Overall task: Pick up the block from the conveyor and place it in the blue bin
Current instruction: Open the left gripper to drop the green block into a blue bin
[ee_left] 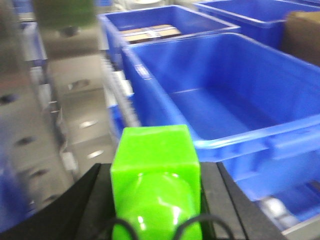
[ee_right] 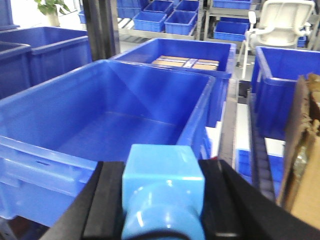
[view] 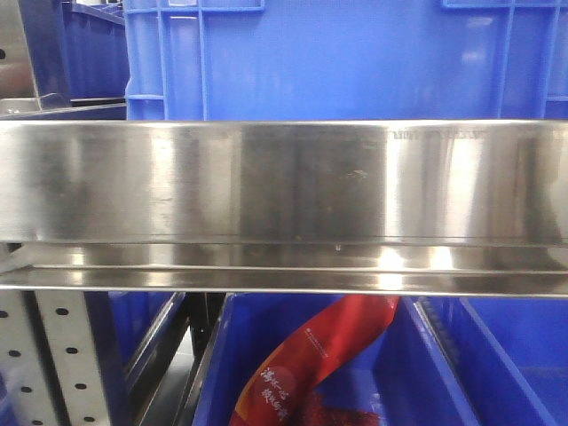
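My left gripper [ee_left: 156, 200] is shut on a bright green block [ee_left: 154, 172], its black fingers [ee_left: 92, 200] pressed against both sides. An empty blue bin [ee_left: 225, 105] lies just ahead and to the right of it. In the right wrist view my right gripper [ee_right: 162, 200] is shut on a light blue block [ee_right: 164, 187], held in front of the near wall of the same empty blue bin [ee_right: 115, 115]. The conveyor is out of view in all three views.
A shiny steel rail [view: 284, 182] fills the front view, with blue bins behind and below; a red packet [view: 319, 364] lies in a lower bin. Farther bins hold cardboard boxes [ee_right: 185, 63] [ee_left: 150, 32]. A torn brown carton [ee_right: 302, 150] stands at the right. A perforated metal upright [ee_left: 25, 115] stands left.
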Tool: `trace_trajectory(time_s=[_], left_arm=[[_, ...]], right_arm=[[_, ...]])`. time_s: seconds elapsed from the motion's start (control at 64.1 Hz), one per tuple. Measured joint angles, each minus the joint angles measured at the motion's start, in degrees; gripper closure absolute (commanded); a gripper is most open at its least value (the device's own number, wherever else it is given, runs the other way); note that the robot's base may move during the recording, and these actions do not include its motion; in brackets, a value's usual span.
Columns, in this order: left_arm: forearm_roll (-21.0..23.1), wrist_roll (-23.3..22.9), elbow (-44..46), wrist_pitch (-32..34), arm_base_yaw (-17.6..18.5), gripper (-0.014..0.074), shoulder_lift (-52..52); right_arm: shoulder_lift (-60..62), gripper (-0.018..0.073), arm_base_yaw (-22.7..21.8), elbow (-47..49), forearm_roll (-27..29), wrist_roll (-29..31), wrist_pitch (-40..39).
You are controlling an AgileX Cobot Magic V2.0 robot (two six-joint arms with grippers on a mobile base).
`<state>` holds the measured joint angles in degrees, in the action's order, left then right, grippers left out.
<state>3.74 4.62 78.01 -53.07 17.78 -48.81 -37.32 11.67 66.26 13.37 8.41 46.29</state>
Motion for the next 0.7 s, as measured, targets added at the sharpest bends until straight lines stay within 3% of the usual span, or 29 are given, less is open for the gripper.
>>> trace_trajectory(time_s=[0.203,0.312,0.483,0.702], left_arm=[[-0.73,2.46,8.22,0.60,12.28,0.0707,-10.92],[-1.75,2.83,13.55,2.25,17.00,0.0707,-19.27],[-0.97,2.83,22.20,5.34,18.67,0.0707,-31.20],[-0.37,2.65,28.15,7.23,18.67,0.0707,-44.00]], right_arm=[[-7.09,0.0721,2.95,5.06,2.74,1.52,-0.72],[-12.84,0.0721,5.57,9.93,3.01,3.17,-1.34],[-23.35,0.0721,9.16,16.87,3.09,4.11,-2.06],[-35.10,0.0721,10.13,19.32,3.13,4.24,-2.15]])
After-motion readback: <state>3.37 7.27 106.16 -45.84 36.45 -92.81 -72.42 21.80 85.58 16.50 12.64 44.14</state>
